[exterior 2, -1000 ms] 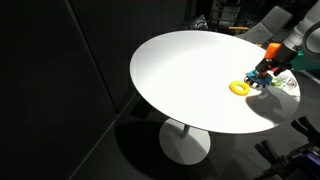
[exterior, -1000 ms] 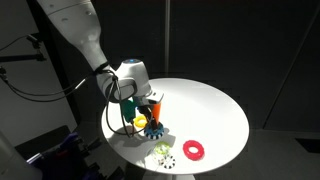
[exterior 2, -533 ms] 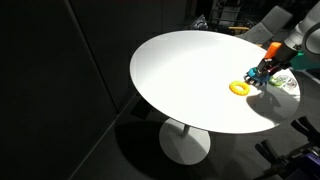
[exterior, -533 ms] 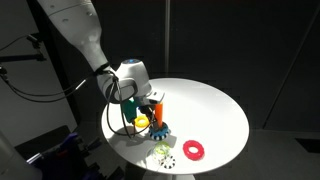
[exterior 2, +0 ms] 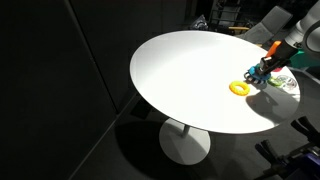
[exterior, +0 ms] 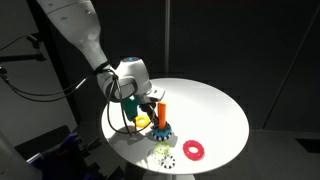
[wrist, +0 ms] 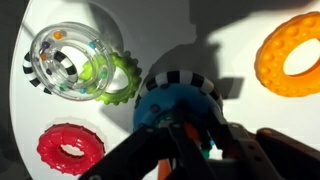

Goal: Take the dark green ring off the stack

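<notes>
The stack is an orange peg (exterior: pixel 159 104) with a blue toothed ring (exterior: pixel 160 128) around its foot, near the table's front edge. In the wrist view I look straight down on the blue toothed ring (wrist: pixel 172 95). My gripper (wrist: pixel 178 130) has its two dark fingers drawn in close on either side of the peg (wrist: pixel 182 128). A thin teal-green sliver between them is the dark green ring (wrist: pixel 207 147); most of it is hidden by the fingers. In both exterior views the gripper (exterior: pixel 151 109) (exterior 2: pixel 267 69) sits low over the stack.
A yellow-orange ring (wrist: pixel 292 55) (exterior: pixel 141 121) (exterior 2: pixel 239 88) lies beside the stack. A pale green gear ring (wrist: pixel 118 82) with a clear bead-filled ring (wrist: pixel 66 62) and a red ring (wrist: pixel 70 148) (exterior: pixel 193 150) lie nearby. The round white table (exterior 2: pixel 180 70) drops off close in front of them.
The jaws have drawn together around the middle of the stack. The arm has stayed almost still over the peg.
</notes>
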Controlling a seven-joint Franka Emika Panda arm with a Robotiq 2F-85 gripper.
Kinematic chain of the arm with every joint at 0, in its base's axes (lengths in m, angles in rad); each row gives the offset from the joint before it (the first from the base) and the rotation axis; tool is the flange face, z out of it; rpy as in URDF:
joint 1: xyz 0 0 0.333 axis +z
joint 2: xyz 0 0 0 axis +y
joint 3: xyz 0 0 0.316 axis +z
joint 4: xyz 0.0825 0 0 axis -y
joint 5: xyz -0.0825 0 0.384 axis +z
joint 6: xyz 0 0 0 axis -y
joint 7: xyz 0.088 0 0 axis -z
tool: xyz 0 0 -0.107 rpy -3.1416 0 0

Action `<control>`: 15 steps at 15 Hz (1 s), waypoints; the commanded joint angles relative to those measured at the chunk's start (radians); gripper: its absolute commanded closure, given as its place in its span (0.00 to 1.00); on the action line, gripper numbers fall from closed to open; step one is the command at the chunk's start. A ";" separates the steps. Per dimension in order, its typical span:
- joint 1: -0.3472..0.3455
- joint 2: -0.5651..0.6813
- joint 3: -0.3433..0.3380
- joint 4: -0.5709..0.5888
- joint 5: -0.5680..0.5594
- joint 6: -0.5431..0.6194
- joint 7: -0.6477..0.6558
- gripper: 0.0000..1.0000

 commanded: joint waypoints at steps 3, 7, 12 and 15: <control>-0.012 -0.052 0.014 -0.011 0.016 -0.023 -0.026 1.00; -0.016 -0.071 0.020 -0.012 0.016 -0.029 -0.027 0.97; -0.013 -0.073 0.012 -0.012 0.010 -0.028 -0.026 0.48; -0.009 -0.068 0.001 -0.010 0.004 -0.027 -0.024 0.24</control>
